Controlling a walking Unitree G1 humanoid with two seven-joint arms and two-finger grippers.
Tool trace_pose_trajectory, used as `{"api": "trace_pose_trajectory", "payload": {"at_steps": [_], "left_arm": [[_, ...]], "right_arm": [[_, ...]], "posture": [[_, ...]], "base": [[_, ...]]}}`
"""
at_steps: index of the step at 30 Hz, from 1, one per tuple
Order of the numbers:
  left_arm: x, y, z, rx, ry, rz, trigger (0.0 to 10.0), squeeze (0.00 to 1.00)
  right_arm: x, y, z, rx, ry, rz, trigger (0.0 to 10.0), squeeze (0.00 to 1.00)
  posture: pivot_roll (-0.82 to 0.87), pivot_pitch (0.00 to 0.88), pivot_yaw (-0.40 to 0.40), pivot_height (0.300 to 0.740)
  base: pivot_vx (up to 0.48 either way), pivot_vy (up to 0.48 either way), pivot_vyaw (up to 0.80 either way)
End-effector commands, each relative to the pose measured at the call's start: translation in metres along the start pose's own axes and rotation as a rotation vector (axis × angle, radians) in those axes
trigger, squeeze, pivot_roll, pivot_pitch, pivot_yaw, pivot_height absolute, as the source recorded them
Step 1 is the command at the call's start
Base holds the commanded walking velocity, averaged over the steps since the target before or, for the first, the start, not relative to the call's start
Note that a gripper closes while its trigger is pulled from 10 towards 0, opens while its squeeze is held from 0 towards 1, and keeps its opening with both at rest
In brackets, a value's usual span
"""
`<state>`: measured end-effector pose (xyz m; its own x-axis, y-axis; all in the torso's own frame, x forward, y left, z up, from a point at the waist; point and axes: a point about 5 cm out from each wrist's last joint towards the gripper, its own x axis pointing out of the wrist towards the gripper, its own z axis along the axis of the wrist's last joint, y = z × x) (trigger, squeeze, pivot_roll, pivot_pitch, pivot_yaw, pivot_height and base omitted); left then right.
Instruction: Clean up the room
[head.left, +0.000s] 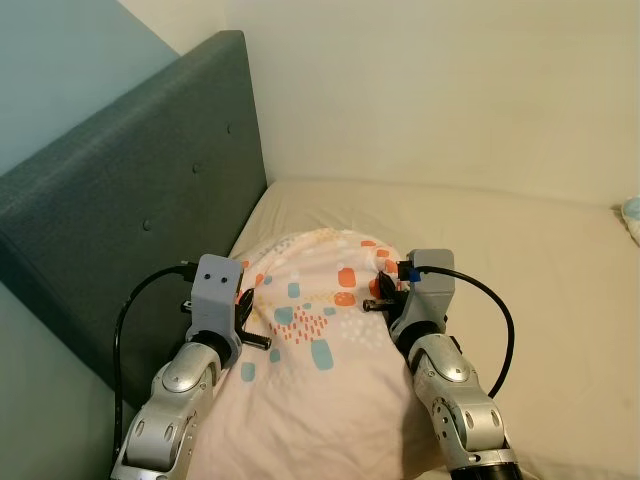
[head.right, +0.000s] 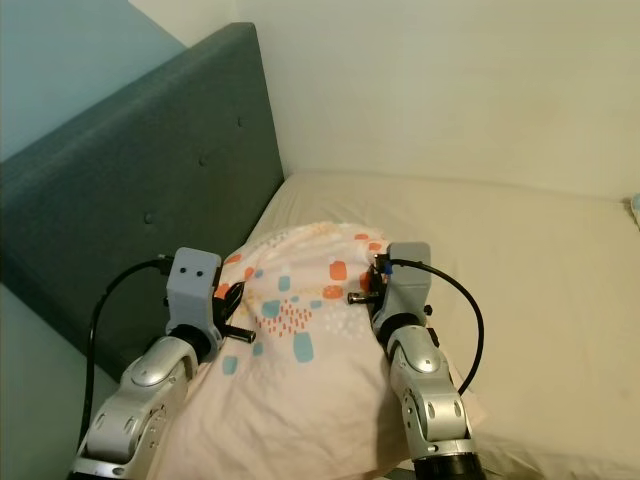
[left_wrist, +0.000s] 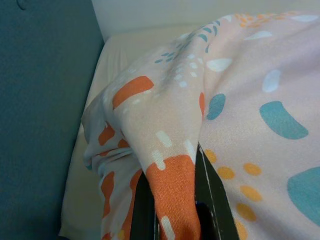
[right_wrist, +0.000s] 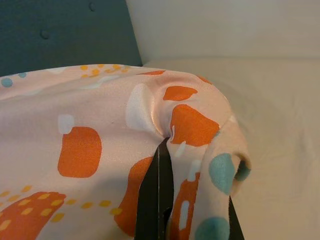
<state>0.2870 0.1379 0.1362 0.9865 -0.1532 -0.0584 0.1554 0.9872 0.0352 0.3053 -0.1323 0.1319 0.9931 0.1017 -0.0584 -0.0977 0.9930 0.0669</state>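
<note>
A: Head views: where's the blanket (head.left: 320, 340)?
B: On the bed (head.left: 520, 240) by the headboard (head.left: 120, 210), stretched between both arms, its far edge ahead of them.
A: Left wrist?
B: Left pincer (left_wrist: 172, 200) pinched tight on a fold.
A: Right wrist?
B: Right pincer (right_wrist: 165, 200) likewise clamped; cloth hides the right fingertip.

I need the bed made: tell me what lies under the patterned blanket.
Cream mattress shows around the patterned blanket, beside the headboard. Left gripper and right gripper clamp it. Anything beneath is covered.
</note>
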Motion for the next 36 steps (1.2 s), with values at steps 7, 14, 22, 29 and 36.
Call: {"api": "trace_pose_trajectory", "payload": {"at_steps": [7,14,22,29,36], "left_arm": [[-0.0048,0.0288,0.0011,0.024,-0.016,0.13,10.0,0.0],[-0.0051,0.0294,0.0011,0.024,-0.017,0.131,10.0,0.0],[-0.0067,0.0287,0.0019,0.032,-0.014,0.116,10.0,0.0],[-0.0066,0.0264,0.003,0.043,-0.023,0.114,10.0,0.0],[-0.0049,0.022,0.0028,0.043,-0.018,0.092,10.0,0.0]], "right_arm": [[-0.0005,-0.0153,0.0059,-0.014,-0.04,-0.084,10.0,0.0],[-0.0005,-0.0149,0.0059,-0.013,-0.041,-0.083,10.0,0.0],[-0.0003,-0.0141,0.0056,-0.011,-0.039,-0.08,10.0,0.0],[-0.0005,-0.0142,0.005,-0.01,-0.038,-0.084,10.0,0.0],[-0.0009,-0.0151,0.0049,-0.01,-0.038,-0.087,10.0,0.0]], "posture": [[-0.08,0.075,0.034,0.74],[-0.08,0.075,0.034,0.74],[-0.07,0.076,0.032,0.74],[-0.07,0.076,0.032,0.74],[-0.07,0.078,0.036,0.74]], "base": [[0.0,0.458,0.0],[0.0,0.467,0.0],[0.0,0.335,0.0],[0.0,-0.446,0.0],[0.0,0.0,0.0]]}}
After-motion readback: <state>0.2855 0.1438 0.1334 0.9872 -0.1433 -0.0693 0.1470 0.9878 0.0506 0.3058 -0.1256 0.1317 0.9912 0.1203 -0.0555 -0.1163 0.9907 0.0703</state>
